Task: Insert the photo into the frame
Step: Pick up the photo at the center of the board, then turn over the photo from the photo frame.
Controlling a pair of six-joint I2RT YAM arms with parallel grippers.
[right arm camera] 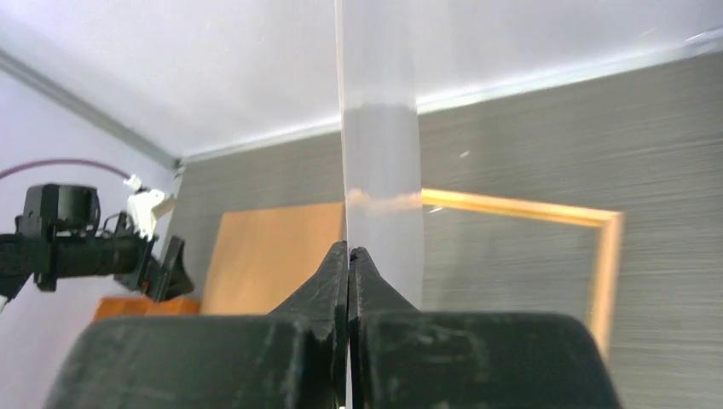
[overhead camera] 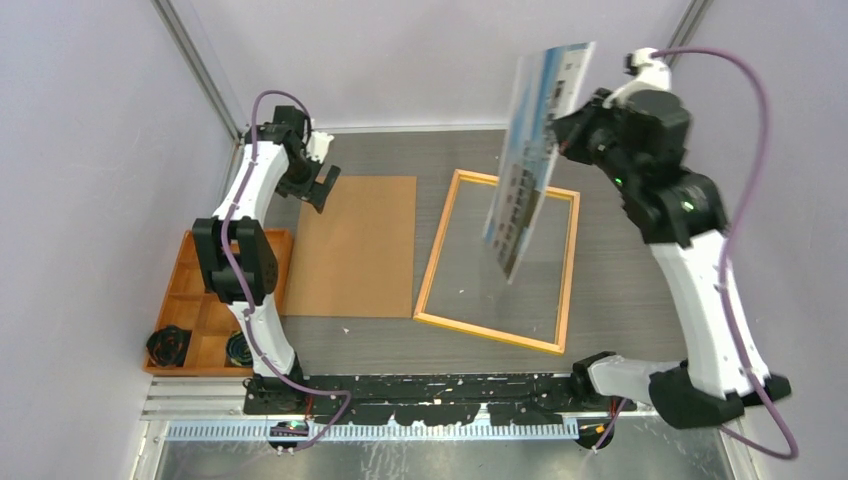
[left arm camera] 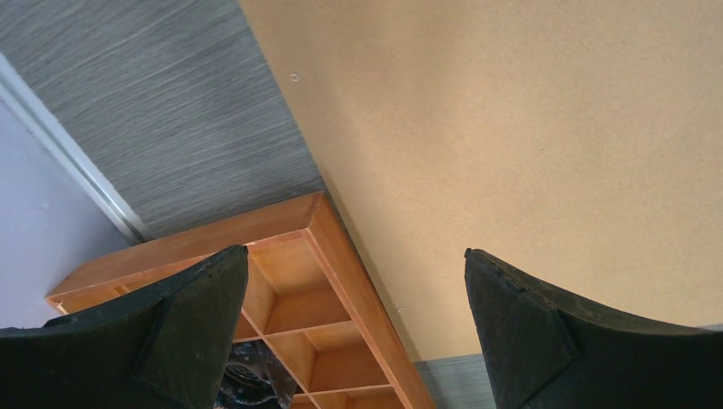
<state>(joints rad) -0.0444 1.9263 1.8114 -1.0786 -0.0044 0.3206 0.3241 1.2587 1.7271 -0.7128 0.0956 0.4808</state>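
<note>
My right gripper [overhead camera: 556,132] is shut on the photo [overhead camera: 530,160], a print of a white building and blue sky, held nearly upright in the air above the frame [overhead camera: 497,331]. In the right wrist view the gripper [right arm camera: 349,252] pinches the photo's edge, and its white back [right arm camera: 379,170] rises straight up. The frame [right arm camera: 522,209] lies flat on the table with its light wood edges up, clear pane inside. The brown backing board [overhead camera: 355,245] lies flat to its left. My left gripper [overhead camera: 322,190] hangs open and empty over the board's far left corner [left arm camera: 511,128].
An orange compartment tray [overhead camera: 185,245] stands at the left table edge, holding dark coiled items [overhead camera: 167,345]; it also shows in the left wrist view [left arm camera: 341,281]. Metal posts and purple walls close the back and sides.
</note>
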